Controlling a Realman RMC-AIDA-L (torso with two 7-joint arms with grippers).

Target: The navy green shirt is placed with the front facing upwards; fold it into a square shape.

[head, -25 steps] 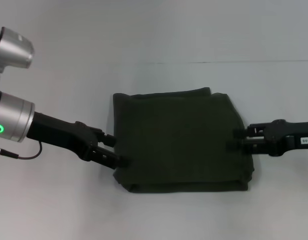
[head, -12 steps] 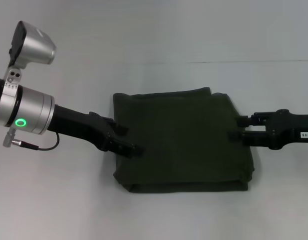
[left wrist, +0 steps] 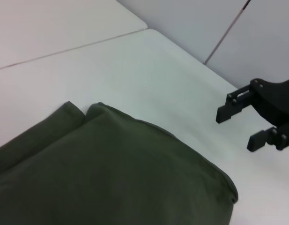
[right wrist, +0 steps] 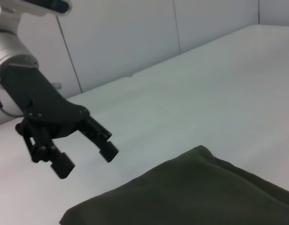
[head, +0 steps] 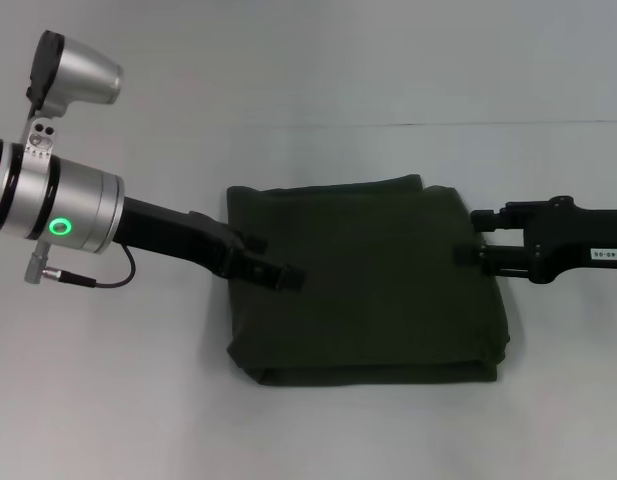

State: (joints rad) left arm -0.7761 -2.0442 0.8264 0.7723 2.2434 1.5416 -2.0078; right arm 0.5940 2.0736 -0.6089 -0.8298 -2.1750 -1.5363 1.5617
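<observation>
The navy green shirt (head: 373, 285) lies folded into a rough square on the white table, plain side up, its print and label hidden. It also shows in the left wrist view (left wrist: 111, 178) and the right wrist view (right wrist: 196, 192). My left gripper (head: 273, 260) is open and empty, raised over the shirt's left edge; the right wrist view shows it clear of the cloth (right wrist: 85, 159). My right gripper (head: 469, 237) is open and empty at the shirt's right edge; the left wrist view shows it off the cloth (left wrist: 238, 129).
The white table (head: 108, 400) spreads all around the shirt. A seam line (head: 388, 124) crosses it behind the shirt. A wall of pale panels (right wrist: 135, 33) stands beyond the table.
My left arm has swung right and away from me, its gripper now over the shirt's left part. My right gripper has shifted slightly away from me along the right edge. The shirt has not moved.
</observation>
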